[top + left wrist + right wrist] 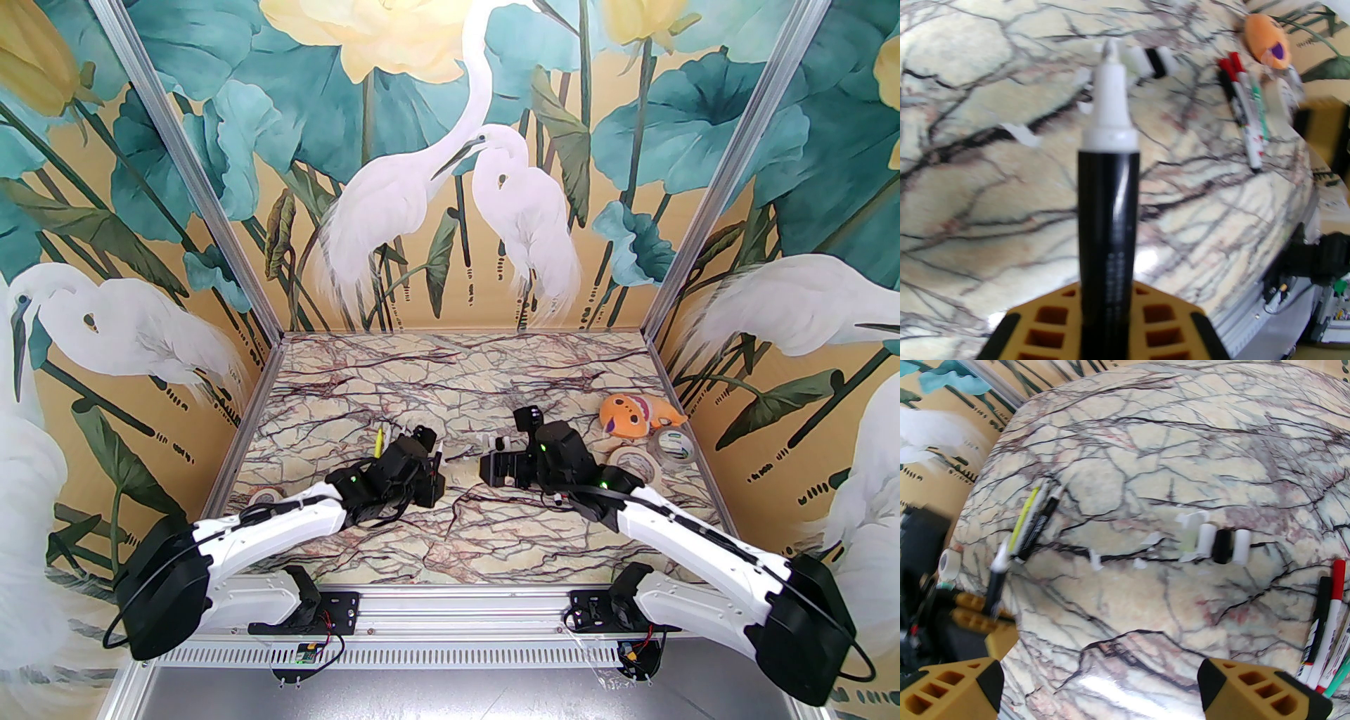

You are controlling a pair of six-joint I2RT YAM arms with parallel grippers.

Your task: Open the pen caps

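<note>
- Several loose pen caps (1223,546), white, black and one pale, lay in a row mid-bench (1146,448), with uncapped pens (1035,521) at nine o'clock of them.
- Capped markers (1327,620) at four o'clock were not yet opened.
- Left jaws pinched a black marker (1107,218), its white tip bare.
- Right jaws stood spread wide and empty.
- Both arms, left arm (281,520) and right arm (675,527), reached forward with their wrists turned inward, facing each other.
</note>
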